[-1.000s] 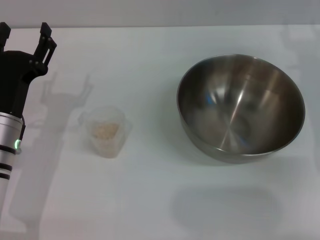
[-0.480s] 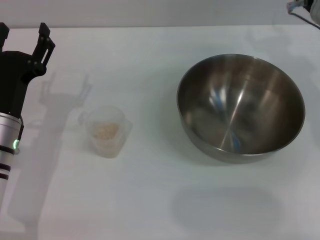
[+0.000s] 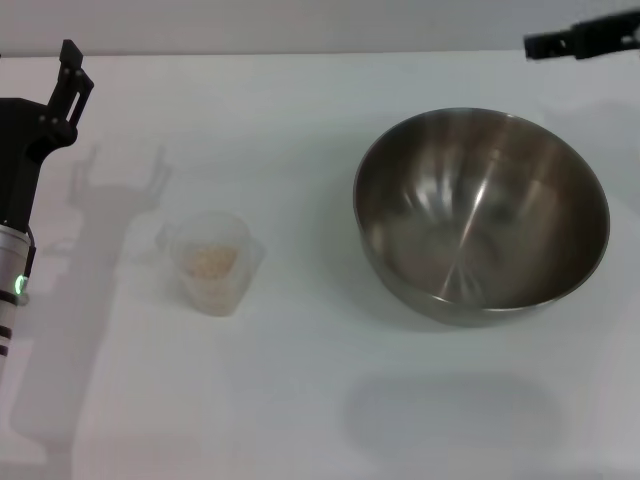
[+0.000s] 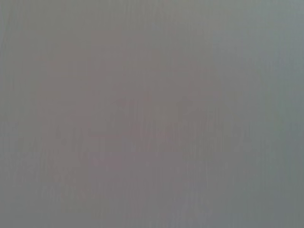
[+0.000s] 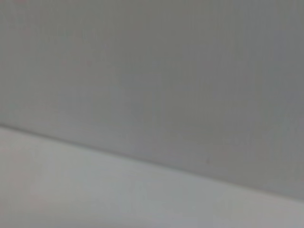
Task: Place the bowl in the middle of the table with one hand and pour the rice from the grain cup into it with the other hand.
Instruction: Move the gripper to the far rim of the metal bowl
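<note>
Two vessels stand upright on the plain white table (image 3: 300, 400): the small clear plastic grain cup (image 3: 210, 262), holding beige rice (image 3: 210, 260), left, and the large empty stainless-steel bowl (image 3: 481, 215), right, well apart. Left claw (image 3: 45, 80) hovers far left; right claw (image 3: 575, 40) top right; the left one is open, but the right one's finger gap cannot be told.

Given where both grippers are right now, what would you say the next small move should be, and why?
Probably the right gripper should come down toward the far rim of the bowl to grasp it. The bowl sits on the right side of the table, untouched, while that gripper is only at the far right edge. The grain cup holds its rice; the left gripper hangs apart from it.
</note>
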`<state>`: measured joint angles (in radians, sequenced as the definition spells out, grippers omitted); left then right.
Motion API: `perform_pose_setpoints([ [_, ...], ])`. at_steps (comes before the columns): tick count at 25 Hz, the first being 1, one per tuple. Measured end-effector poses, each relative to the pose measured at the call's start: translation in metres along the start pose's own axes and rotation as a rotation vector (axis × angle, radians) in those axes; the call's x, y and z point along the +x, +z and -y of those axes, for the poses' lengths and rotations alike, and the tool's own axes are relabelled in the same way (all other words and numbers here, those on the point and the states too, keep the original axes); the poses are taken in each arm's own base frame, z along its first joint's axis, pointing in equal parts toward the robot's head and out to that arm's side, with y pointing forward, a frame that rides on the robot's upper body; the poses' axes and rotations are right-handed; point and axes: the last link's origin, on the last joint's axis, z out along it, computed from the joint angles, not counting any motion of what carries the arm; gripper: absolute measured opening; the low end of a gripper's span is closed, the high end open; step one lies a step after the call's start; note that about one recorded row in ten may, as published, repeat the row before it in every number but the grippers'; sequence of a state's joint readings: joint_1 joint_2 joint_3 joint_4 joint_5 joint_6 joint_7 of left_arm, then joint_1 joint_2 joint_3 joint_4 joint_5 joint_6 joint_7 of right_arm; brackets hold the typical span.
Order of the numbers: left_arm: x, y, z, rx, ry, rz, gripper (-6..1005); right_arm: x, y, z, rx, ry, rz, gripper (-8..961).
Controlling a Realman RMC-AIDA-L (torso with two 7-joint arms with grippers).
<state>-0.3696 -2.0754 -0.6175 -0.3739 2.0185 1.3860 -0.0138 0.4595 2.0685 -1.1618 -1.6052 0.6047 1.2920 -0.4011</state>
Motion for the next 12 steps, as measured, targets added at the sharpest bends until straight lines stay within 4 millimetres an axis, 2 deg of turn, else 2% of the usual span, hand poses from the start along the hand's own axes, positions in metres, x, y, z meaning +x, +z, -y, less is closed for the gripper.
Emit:
perform_pose_setpoints([
  [4, 0.0, 0.0, 0.0, 0.0, 0.001, 0.0, 869, 0.005, -0.007, 0.008, -0.031, 0.032, -0.132, 757],
  [6, 0.0, 0.0, 0.001, 0.0, 0.003, 0.001, 869, 0.013, -0.001, 0.015, -0.007, 0.038, -0.214, 757],
  [12, -0.001, 0.003, 0.001, -0.005, 0.01, 0.005, 869, 0.027, 0.012, 0.02, -0.01, 0.047, -0.302, 757],
])
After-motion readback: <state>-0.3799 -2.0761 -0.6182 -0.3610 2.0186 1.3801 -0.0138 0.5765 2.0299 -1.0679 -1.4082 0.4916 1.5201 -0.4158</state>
